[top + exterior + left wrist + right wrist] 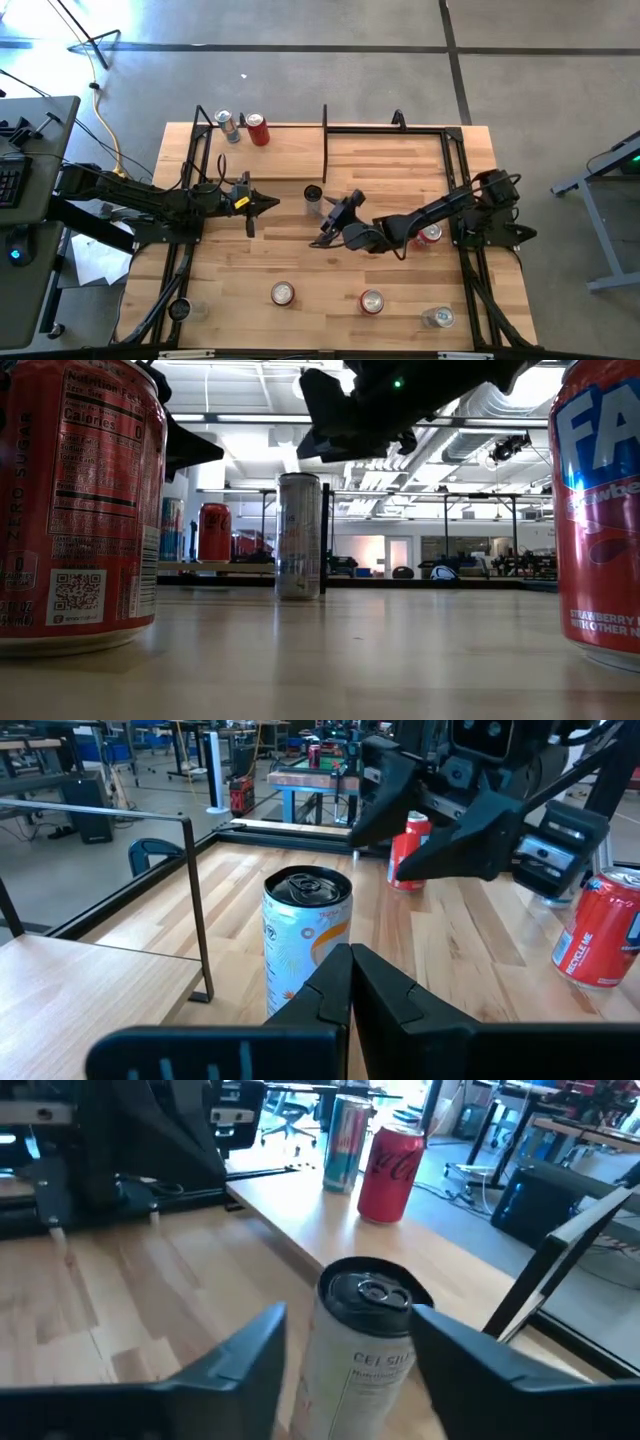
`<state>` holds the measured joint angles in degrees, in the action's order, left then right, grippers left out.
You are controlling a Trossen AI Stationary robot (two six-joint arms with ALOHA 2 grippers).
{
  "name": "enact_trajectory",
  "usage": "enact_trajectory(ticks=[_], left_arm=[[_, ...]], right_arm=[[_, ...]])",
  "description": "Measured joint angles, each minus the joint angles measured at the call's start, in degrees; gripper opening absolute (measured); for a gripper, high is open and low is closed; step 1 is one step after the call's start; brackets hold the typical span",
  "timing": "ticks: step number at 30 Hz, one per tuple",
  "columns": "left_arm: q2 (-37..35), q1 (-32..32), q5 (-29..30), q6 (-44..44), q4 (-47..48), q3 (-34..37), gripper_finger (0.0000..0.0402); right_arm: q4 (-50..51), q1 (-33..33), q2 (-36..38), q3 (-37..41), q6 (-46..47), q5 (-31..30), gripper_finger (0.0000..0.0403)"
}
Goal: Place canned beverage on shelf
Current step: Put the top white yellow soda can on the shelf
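A white canned beverage (313, 197) (365, 1350) stands upright on the tabletop. It is just off the near right corner of the shelf (290, 152), beside a black upright (323, 530). On the shelf's far left stand a silver-teal can (229, 127) and a red can (258, 130). My right gripper (332, 216) (349, 1316) is open. It hovers above and just right of the white can (298, 535), clear of its top. My left gripper (264, 205) (350, 952) is shut and empty, level, a little left of the can (305, 940).
Two red cans (283, 293) (371, 301) and a silver one (437, 318) stand near the table's front edge. Another red can (430, 235) stands under my right arm. Black frame rails (455, 170) run along the table's sides. The white can stands between the two arms.
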<state>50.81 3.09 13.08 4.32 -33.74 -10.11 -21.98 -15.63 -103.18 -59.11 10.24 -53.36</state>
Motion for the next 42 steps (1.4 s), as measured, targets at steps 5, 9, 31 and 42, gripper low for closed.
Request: enact_trajectory(ticks=[5,9,31,42], left_arm=[[0.00,0.01,0.00,0.00,0.00,0.00,0.0000],[0.00,0.00,0.00,0.00,0.00,0.00,0.0000],[0.00,0.00,-0.02,-0.41,0.00,0.00,0.0000],[0.00,0.00,0.95,-0.47,0.01,0.00,0.0000]], right_arm=[[-0.27,2.69,-0.02,0.00,2.20,0.88,0.0278],[-0.89,4.36,-0.02,0.00,2.77,3.68,0.0299],[-6.54,8.42,-3.72,0.00,1.26,11.82,0.0290],[-7.28,10.94,-3.42,-0.07,-2.28,20.73,0.0239]])
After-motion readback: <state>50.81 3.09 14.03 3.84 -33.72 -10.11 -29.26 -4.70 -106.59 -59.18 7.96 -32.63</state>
